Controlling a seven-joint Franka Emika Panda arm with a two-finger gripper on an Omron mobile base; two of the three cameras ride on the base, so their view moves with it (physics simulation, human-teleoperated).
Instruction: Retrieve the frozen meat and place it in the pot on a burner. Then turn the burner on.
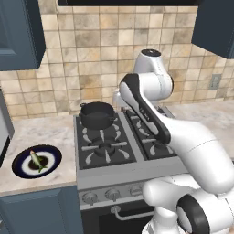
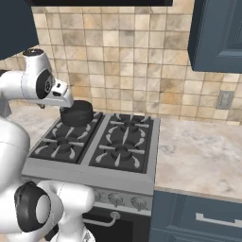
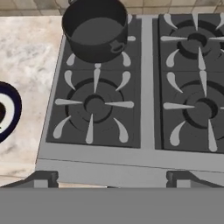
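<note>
The frozen meat [image 1: 36,159] lay on a round dark-blue-rimmed plate [image 1: 51,161] on the counter [image 1: 45,130] left of the stove [image 1: 114,163], its long axis running roughly from 11 to 5 o'clock in the left base view, pale tan with green along it. The pot [image 1: 97,114] sat on the rear left burner [image 3: 95,57], empty as far as its dark inside showed in the hand view. The claw [image 3: 112,186] hung above the front edge of the stove, its two fingertips [image 3: 42,179] set wide apart with nothing between them. In the hand view the plate's rim peeked in at about 9 o'clock, so the meat lay well off to that side, and the pot stood at about 12. By my judgement, the coming move turned on swinging toward 9 o'clock and turning the wrist so the jaws would close across the meat's slender width, not along its length
</note>
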